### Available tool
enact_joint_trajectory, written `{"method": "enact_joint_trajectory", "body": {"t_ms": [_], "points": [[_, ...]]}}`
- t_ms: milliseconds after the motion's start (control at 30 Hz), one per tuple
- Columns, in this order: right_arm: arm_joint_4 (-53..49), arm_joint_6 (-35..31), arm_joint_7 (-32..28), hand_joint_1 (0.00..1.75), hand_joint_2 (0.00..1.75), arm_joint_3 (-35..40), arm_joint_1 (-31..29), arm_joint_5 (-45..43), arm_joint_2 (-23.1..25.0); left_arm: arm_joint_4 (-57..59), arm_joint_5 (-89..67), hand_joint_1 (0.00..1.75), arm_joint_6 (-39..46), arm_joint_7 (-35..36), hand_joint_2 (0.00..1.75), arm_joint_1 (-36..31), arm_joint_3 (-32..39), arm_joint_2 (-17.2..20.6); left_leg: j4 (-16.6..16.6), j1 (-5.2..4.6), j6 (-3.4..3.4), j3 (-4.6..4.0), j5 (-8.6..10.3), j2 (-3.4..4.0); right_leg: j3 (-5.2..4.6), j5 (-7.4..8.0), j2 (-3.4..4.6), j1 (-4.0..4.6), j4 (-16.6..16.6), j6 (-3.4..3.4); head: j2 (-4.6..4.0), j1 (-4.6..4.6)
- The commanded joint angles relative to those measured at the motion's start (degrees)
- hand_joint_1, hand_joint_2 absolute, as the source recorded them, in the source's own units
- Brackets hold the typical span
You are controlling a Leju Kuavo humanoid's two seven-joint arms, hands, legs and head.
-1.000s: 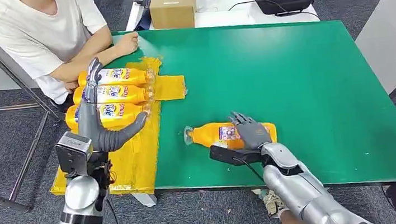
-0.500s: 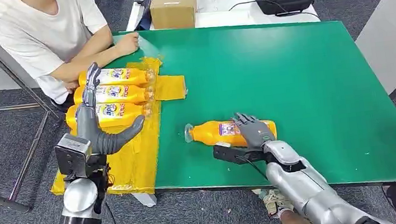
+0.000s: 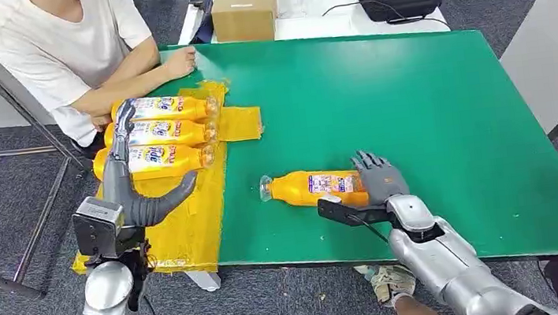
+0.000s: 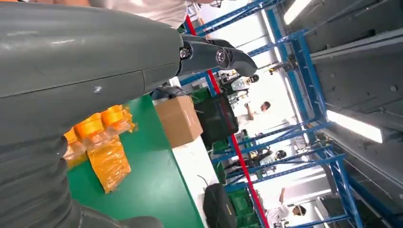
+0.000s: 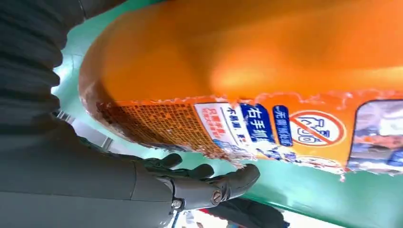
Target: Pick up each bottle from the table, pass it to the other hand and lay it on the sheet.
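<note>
From the head view, my worry is the orange plastic bottle with the blue-and-white label [image 3: 313, 188] lying on its side on the green table top [image 3: 428, 101]. It is round and could roll off toward the near or far side if my right hand [image 3: 379, 184] closes off-centre on its base end. That hand sits at the bottle's right end, fingers spread over the far side and thumb on the near side; I cannot tell from here whether it has a hold or is merely touching. My left hand [image 3: 136, 182] hangs open over the crinkled yellow plastic sheet [image 3: 188, 223] at the table's left edge, holding nothing, fingers pointing far and thumb stretched right. It is well above the three orange bottles [image 3: 162, 131] already laid there. A seated person in a white shirt [image 3: 61, 47] rests a hand beside them.

In the left wrist view, the left hand's dark fingers [image 4: 214, 54] are extended with nothing between them.

In the right wrist view, the bottle's label sits right against the hand, fingers [image 5: 214, 183] curled beyond it but not visibly clamped.
</note>
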Motion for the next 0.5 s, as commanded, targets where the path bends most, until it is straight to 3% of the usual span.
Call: {"method": "enact_joint_trajectory", "body": {"t_ms": [33, 167, 200, 233, 300, 367, 500], "points": [[2.9, 3.2, -2.6, 0.0, 1.75, -0.2, 1.5, -1.6, -0.4, 1.1, 0.1, 0.0, -0.4, 0.5, 1.75, -0.4, 1.0, 0.8, -0.1, 0.06, -0.08, 0.22, -0.06, -0.07, 0.25, -0.07, -0.07, 0.07, -0.1, -0.1, 0.0, 0.0], [2.9, 3.2, -2.6, 0.0, 1.75, -0.2, 1.5, -1.6, -0.4, 1.1, 0.1, 0.0, -0.4, 0.5, 1.75, -0.4, 1.0, 0.8, -0.1, 0.08, -0.1, 0.29, -0.08, -0.09, 0.34, -0.1, -0.09, 0.08, -0.1, -0.12, 0.0, 0.0], [4.4, 4.7, -5.7, 0.61, 1.75, -0.9, 0.8, -3.9, 0.0, 1.7, 0.4, 0.0, -0.7, 0.4, 1.75, -0.9, 0.9, 0.9, -0.1, 0.07, -0.09, 0.26, -0.06, -0.07, 0.31, -0.07, -0.07, 0.07, -0.1, -0.1, 0.0, 0.0], [6.2, 5.7, -8.0, 1.45, 1.75, -1.4, -0.2, -5.7, 0.2, 2.6, 0.8, 0.0, -1.0, 0.3, 1.75, -1.6, 0.7, 0.9, -0.1, 0.08, -0.11, 0.3, -0.09, -0.07, 0.35, -0.1, -0.07, 0.08, -0.1, -0.12, 0.0, 0.0], [10.1, 5.8, -10.7, 1.71, 1.75, -2.0, -1.8, -8.4, 0.6, 4.0, 1.5, 0.0, -1.0, -0.1, 1.75, -2.5, 0.2, 1.1, -0.1, 0.08, -0.11, 0.31, -0.08, -0.06, 0.34, -0.09, -0.06, 0.08, -0.1, -0.13, 0.0, 0.02], [13.2, 5.9, -14.1, 1.75, 1.75, -3.8, -1.9, -12.0, 1.5, 5.6, 2.4, 0.0, -0.7, -0.4, 1.75, -3.5, -0.3, 1.2, 0.0, 0.05, -0.11, 0.27, -0.06, -0.03, 0.28, -0.06, -0.02, 0.05, 0.0, -0.12, 0.0, 0.0], [15.2, 4.3, -15.5, 1.75, 1.75, -3.9, -0.7, -13.2, 1.7, 6.9, 3.3, 0.0, -0.2, -0.6, 1.75, -4.1, -0.5, 1.6, -0.2, 0.09, -0.12, 0.41, -0.01, -0.13, 0.44, -0.07, -0.21, 0.09, -0.2, -0.14, 0.0, 0.0]]}}
